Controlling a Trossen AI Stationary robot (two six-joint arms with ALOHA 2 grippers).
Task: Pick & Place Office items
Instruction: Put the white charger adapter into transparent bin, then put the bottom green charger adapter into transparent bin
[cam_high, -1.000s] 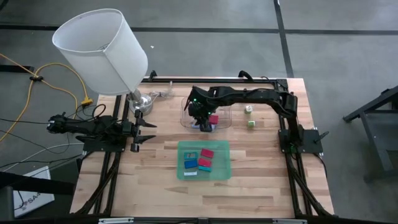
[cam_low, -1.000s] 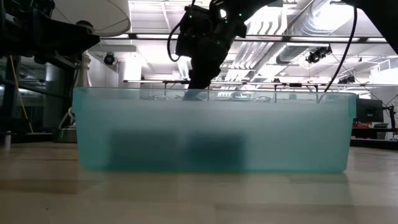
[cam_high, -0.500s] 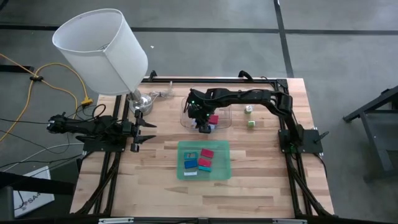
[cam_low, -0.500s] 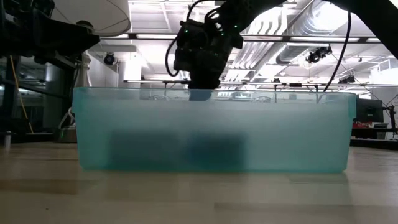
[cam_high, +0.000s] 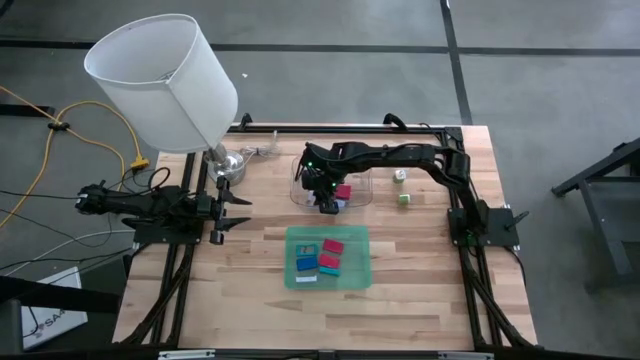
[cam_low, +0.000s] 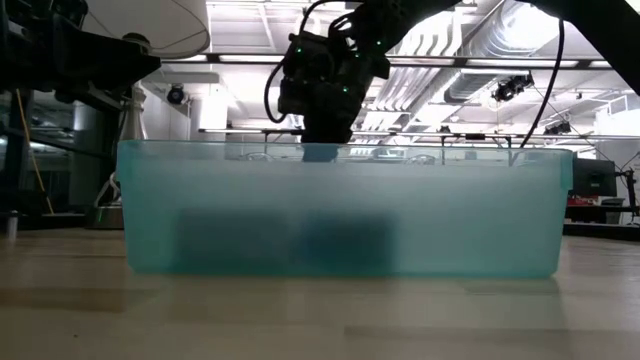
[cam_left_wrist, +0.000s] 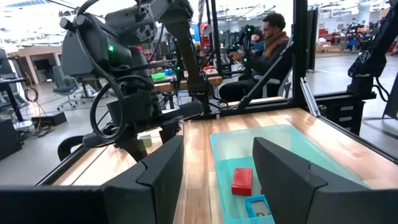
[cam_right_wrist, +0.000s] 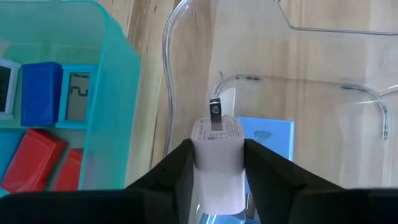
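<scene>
My right gripper (cam_high: 327, 203) reaches into the clear plastic tray (cam_high: 300, 186) at the far middle of the table, shut on a white block (cam_right_wrist: 217, 146) with a metal tab on top. A pale blue block (cam_right_wrist: 267, 134) lies under it in that tray, and a red one (cam_high: 343, 191) lies beside it. The green tray (cam_high: 289, 260) nearer the front holds several red, blue and teal blocks (cam_high: 320, 260). My left gripper (cam_high: 238, 212) waits open at the table's left edge, with nothing between its fingers. My right gripper has the white block's two opposite sides (cam_right_wrist: 198, 155) between its two fingers (cam_right_wrist: 177, 168). The fingers slant down from the table's right side. The block stands with its tab end away from the wrist; its lower end is hidden by the fingers, so whether it rests on the tray does not show.
A white cube (cam_high: 399, 176) and a green cube (cam_high: 404, 199) lie on the wood to the right of the clear tray. A lamp with a large white shade (cam_high: 165, 80) stands at the far left corner. A person (cam_left_wrist: 273, 43) sits beyond the table.
My right gripper has sunk a little into the clear tray with the white block and has then kept still.
</scene>
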